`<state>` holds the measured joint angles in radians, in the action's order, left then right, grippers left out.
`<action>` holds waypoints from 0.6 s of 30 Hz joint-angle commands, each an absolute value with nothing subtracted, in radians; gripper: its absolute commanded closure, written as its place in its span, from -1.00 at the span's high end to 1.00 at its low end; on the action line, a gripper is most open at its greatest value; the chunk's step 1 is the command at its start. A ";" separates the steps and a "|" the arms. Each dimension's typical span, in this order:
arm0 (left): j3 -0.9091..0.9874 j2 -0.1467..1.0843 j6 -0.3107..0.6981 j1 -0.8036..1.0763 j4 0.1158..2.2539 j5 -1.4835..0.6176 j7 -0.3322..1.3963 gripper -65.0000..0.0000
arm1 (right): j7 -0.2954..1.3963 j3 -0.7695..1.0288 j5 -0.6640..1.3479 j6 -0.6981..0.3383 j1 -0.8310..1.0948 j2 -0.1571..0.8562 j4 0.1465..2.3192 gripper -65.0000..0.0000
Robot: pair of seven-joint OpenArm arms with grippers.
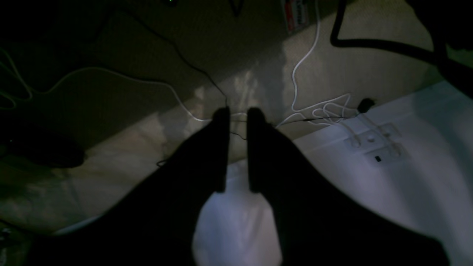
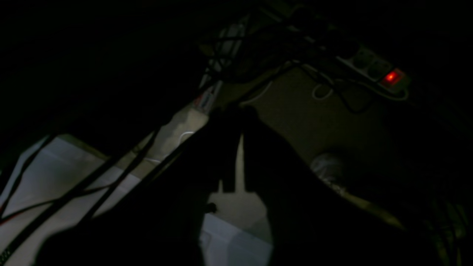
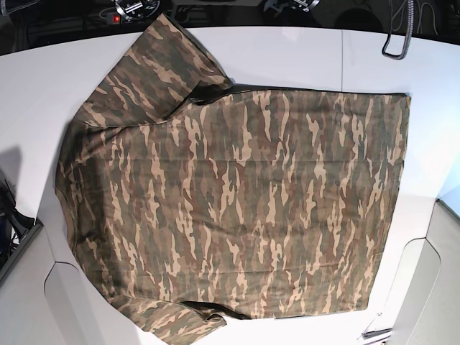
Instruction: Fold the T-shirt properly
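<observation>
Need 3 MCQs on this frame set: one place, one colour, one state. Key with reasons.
1. In the base view, where is the sleeve that juts up above the shirt's body?
A) upper left
B) upper right
C) lower right

2. What colour is the glowing light on the power strip in the right wrist view?
A) green
B) red
C) blue

3. How do the left gripper's fingertips stand?
A) pressed together
B) clamped on cloth
C) slightly apart, nothing between them

Key:
1: A, the sleeve of the T-shirt rises at that view's upper left.
2: B, the lit switch on the power strip glows red.
3: C, a narrow gap shows between the left gripper's tips.
</observation>
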<state>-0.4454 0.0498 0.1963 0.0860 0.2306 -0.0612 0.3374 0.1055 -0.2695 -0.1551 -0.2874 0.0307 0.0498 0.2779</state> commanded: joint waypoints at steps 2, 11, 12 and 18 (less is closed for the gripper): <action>-0.445 0.050 0.205 0.090 0.240 -0.063 0.337 -0.71 | 0.105 -0.268 -0.158 -0.295 0.031 0.053 0.286 -0.93; -0.445 0.050 0.205 0.106 0.267 -0.063 0.336 -0.71 | 0.105 -0.268 -0.158 -0.295 0.031 0.052 0.286 -0.93; -0.445 0.050 0.205 0.106 0.267 -0.063 0.336 -0.71 | 0.105 -0.268 -0.158 -0.295 0.031 0.052 0.286 -0.93; -0.445 0.050 0.205 0.106 0.267 -0.064 0.336 -0.71 | 0.105 -0.268 -0.158 -0.295 0.031 0.053 0.288 -0.93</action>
<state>-0.4454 0.0498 0.1963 0.1024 0.2638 -0.0616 0.3321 0.1055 -0.2695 -0.1551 -0.2874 0.0307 0.0498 0.2817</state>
